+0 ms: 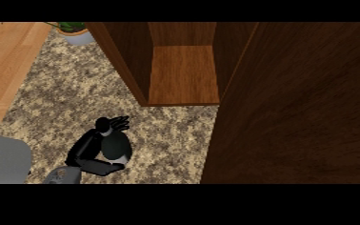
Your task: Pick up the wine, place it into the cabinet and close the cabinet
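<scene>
Head view shows the left hand with its fingers and thumb spread open at the dark wine bottle, which stands on the speckled worktop. To do this step well, close the hand round the bottle, lift straight up, keep the bottle upright, then carry it forward and right into the open cabinet, clearing its door. No right hand shows.

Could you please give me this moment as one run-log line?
left hand: open at dark wine bottle, over speckled granite counter | open wooden cabinet: shelf bare | right hand: not visible
</scene>
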`<state>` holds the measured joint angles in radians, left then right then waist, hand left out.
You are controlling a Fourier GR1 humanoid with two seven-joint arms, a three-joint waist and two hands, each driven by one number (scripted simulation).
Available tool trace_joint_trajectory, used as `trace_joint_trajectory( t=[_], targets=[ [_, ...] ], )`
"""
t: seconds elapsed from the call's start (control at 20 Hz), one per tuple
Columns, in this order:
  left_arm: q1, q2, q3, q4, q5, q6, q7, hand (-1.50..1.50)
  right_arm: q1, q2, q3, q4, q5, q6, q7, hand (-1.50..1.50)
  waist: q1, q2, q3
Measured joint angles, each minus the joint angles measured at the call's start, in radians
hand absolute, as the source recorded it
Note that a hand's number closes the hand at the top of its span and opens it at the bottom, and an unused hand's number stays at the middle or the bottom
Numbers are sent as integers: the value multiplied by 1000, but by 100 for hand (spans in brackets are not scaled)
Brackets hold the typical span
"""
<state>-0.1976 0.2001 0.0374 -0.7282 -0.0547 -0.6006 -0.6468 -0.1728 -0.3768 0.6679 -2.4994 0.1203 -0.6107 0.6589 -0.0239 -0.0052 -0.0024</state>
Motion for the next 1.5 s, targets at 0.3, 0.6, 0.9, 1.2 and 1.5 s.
trace_joint_trajectory(
  t=[0.3,0.6,0.9,1.2,1.5],
  targets=[
    [-11,-1,-14,18,11,20,-49,150,33,-30,21,0,0,-9,-47,-150,1,-1,1],
    [-20,14,-37,22,0,66,-124,150,36,-46,30,-2,1,-26,-57,-150,1,-1,1],
    [22,-27,30,-2,68,192,-149,150,62,-65,38,0,-3,-45,-94,-150,8,-4,3],
    [61,-63,64,-84,127,243,-113,150,68,-82,25,-4,-4,-54,-101,-150,14,-2,2],
    [128,-120,21,-259,160,235,-21,150,83,-107,18,-10,-5,-62,-109,-150,15,-3,2]
  ],
)
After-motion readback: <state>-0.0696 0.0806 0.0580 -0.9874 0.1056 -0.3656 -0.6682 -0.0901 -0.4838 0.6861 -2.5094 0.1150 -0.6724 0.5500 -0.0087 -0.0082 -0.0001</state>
